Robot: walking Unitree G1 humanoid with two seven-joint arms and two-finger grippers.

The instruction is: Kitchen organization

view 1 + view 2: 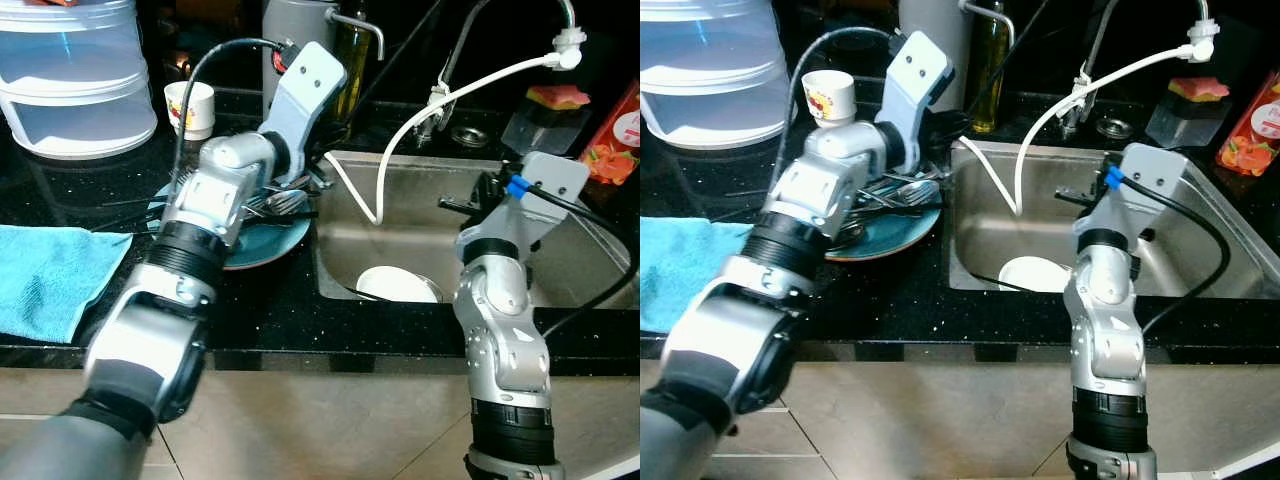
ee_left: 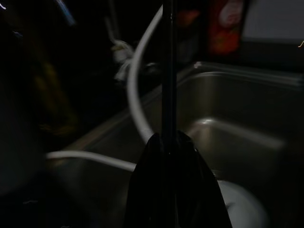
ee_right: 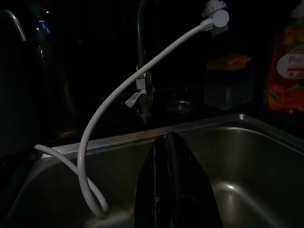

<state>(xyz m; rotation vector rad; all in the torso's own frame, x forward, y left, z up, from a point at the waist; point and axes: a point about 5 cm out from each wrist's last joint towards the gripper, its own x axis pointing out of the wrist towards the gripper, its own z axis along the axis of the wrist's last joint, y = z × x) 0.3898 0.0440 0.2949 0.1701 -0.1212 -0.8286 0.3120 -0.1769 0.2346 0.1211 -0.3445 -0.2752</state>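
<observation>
Cutlery, forks mostly, lay piled on a teal plate on the black counter, just left of the sink's rim. Left tool hung over the plate's sink-side edge; in the left wrist view its black fingers were pressed together on a thin dark rod that stood straight up from them. Could not tell what that rod was. Right tool hovered above the steel sink, over the right half of the basin; right wrist view showed its fingers closed flat with nothing between them.

Sink held one white dish on its floor near the front wall, partly hidden behind the counter's edge. White hose ran from the faucet tip and looped down into the basin.

Small paper cup stood behind the plate; contents not visible. Clear stacked plastic container sat at the back left, cut off at the frame's top. Blue towel lay on the counter's left, cut off at the edge. Sponge rested in a clear holder behind the sink, orange-labelled bottle beside it, cut off at right. Both wrist views were very dark; main background shapes there still readable.
</observation>
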